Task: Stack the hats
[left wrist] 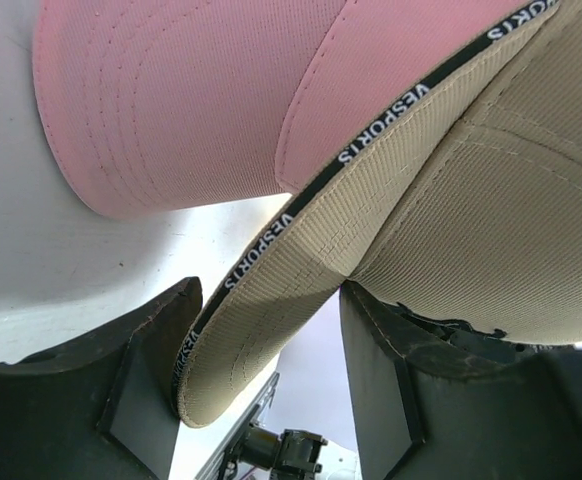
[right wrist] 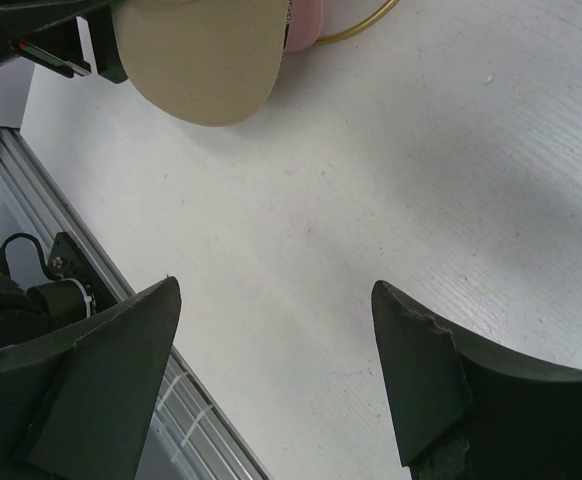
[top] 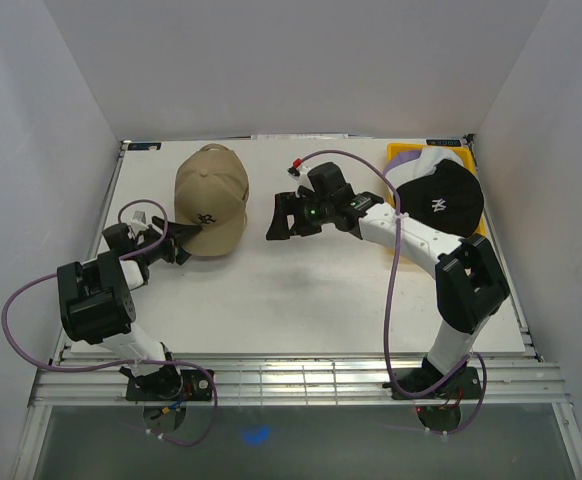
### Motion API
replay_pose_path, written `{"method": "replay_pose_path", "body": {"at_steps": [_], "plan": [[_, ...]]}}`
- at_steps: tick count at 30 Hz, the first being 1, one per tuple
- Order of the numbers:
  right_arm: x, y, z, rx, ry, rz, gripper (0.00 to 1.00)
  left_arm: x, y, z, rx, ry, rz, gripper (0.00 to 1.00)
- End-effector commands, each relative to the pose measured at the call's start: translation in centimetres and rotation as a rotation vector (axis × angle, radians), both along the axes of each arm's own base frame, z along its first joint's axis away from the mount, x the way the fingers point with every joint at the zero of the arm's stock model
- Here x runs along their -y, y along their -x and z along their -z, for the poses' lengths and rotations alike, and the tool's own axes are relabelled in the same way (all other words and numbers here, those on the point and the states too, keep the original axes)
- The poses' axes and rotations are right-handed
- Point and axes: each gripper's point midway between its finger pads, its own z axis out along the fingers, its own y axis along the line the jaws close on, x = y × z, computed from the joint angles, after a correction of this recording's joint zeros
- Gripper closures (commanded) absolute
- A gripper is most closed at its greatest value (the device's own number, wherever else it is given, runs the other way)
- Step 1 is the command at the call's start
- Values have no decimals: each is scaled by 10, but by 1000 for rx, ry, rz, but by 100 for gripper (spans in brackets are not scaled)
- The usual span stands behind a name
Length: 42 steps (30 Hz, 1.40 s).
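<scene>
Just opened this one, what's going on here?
Two arms are stacking caps. At the left of the table, the tan cap sits on the pink cap, and its brim lies between the left fingers. Whether they grip it is unclear. The right fingers are open and empty over bare tabletop. At the right, the black cap lies over the yellow tray, with pale fabric showing beneath it.

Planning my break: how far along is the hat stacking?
Done: the tan cap sits on the pink cap, and the black cap tops paler caps on the yellow tray. In hand: the tan brim lies between the fingers of the left gripper, grip unclear; the right gripper is open and empty. Left: merging the two piles, probably.
</scene>
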Motion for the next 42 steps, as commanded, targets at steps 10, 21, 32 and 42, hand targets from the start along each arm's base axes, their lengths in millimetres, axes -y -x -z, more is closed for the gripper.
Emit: {"method": "replay_pose_path", "body": {"at_steps": [10,21,32,42], "plan": [[2,4,5,26,12,-21,18,-20,0,20,-90,-114,-77,28],[4,5,8,27,30,-21,18,-26,-1,19,-98,-178,-83,13],[7,1,6,40,48,-16,18,-40,-7,9,-115,-291,-88,18],[19,-1,-23,88,90,13,18,-57,-5,-19,-121,-439,-114,25]]}}
